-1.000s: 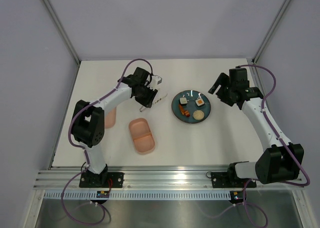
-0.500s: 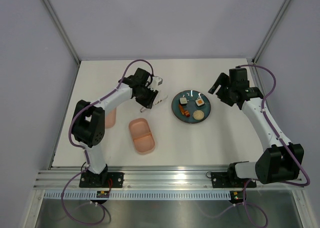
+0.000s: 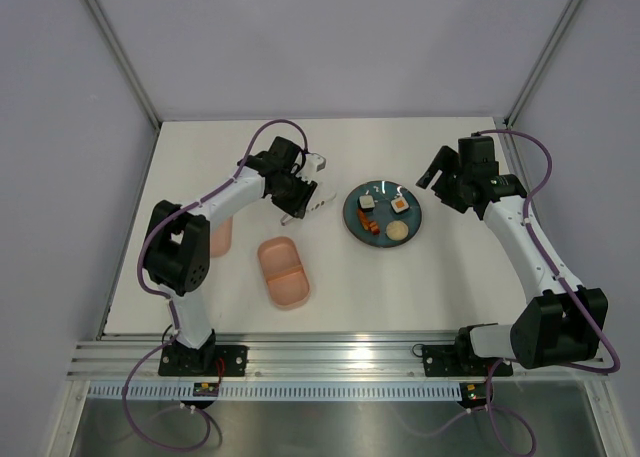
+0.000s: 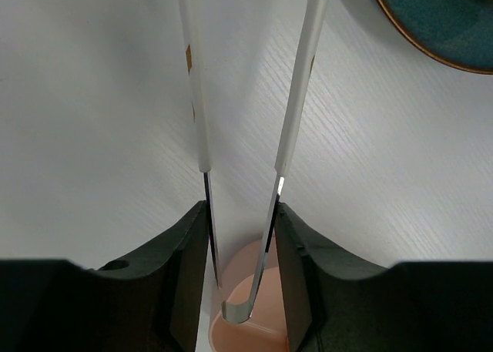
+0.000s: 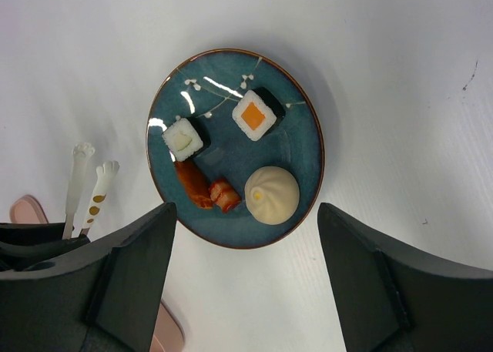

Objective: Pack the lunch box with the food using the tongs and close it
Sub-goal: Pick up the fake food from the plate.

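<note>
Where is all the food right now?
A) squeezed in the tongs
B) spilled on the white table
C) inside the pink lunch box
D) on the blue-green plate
D: every piece of food sits on the teal plate, and the pink lunch box holds nothing.

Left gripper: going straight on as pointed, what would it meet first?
Probably bare white tabletop: the left gripper's thin pale metal tongs aim just past the dark teal round plate's rim; depth unclear.
</note>
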`<act>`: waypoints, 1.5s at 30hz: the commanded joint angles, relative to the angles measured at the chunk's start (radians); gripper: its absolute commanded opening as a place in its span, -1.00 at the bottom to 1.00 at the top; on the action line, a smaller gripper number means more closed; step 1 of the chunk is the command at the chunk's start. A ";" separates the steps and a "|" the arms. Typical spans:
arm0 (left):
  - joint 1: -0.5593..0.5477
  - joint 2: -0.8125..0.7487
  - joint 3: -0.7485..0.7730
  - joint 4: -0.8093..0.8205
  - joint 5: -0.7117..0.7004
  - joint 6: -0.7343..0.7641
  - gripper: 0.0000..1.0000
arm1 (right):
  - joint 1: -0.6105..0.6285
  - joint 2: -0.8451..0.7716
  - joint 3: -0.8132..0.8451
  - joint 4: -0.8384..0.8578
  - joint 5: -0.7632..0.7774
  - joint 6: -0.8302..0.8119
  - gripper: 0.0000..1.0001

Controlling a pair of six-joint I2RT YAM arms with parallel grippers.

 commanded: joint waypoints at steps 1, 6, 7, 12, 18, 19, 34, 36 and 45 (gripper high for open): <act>-0.004 -0.005 0.006 0.002 0.025 -0.006 -0.17 | 0.006 -0.026 0.002 0.023 -0.009 0.006 0.64; -0.013 -0.018 0.011 -0.005 0.025 -0.007 -0.30 | 0.006 -0.031 -0.001 0.022 -0.009 0.007 0.64; -0.015 -0.024 0.011 -0.008 0.027 -0.007 -0.36 | 0.006 -0.032 -0.001 0.022 -0.009 0.006 0.64; -0.035 -0.070 0.028 -0.020 0.022 -0.012 -0.52 | 0.006 -0.040 -0.001 0.020 -0.009 0.007 0.64; -0.082 -0.073 0.100 -0.067 0.013 -0.007 -0.52 | 0.006 -0.043 -0.001 0.019 -0.009 0.009 0.64; -0.090 -0.070 0.109 -0.070 0.011 -0.007 -0.52 | 0.006 -0.045 -0.001 0.017 -0.009 0.010 0.64; -0.166 -0.071 0.124 -0.149 0.039 -0.099 -0.49 | 0.006 -0.051 0.003 0.010 -0.009 0.010 0.64; -0.165 -0.083 0.105 -0.136 0.053 -0.174 -0.48 | 0.006 -0.052 0.002 0.010 -0.007 0.010 0.64; -0.177 -0.145 -0.020 -0.005 0.105 -0.421 -0.45 | 0.006 -0.045 0.005 0.014 -0.009 0.009 0.64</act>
